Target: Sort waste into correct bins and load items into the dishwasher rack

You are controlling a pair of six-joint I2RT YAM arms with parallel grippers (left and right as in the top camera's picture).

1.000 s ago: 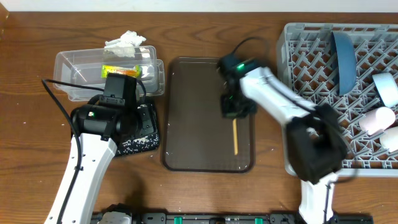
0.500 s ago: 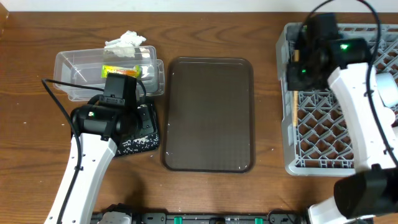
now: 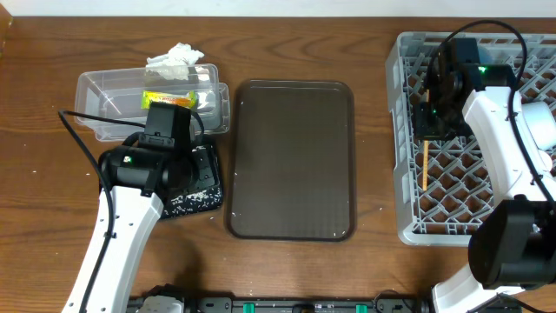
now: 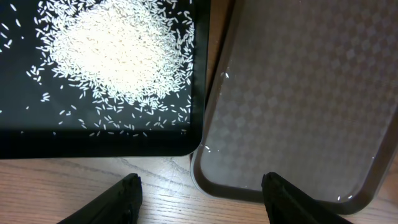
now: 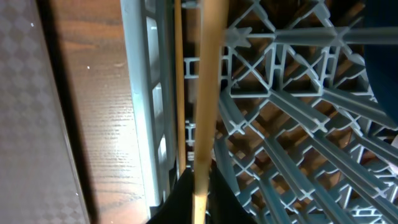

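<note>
Chopstick [image 3: 423, 165] over rack [image 3: 401, 200] at right tool [image 3: 428, 130]

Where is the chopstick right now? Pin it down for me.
In the overhead view the chopstick is on the right, just inside the left wall of the dishwasher rack, running from the right gripper back toward the robot's side.

Right gripper [image 3: 432, 129] stands over the rack [image 3: 401, 174] near its left edge, a chopstick [image 3: 423, 167] extending from it; wrapper [image 3: 167, 98] lies in the clear tub [image 3: 95, 96].
</note>
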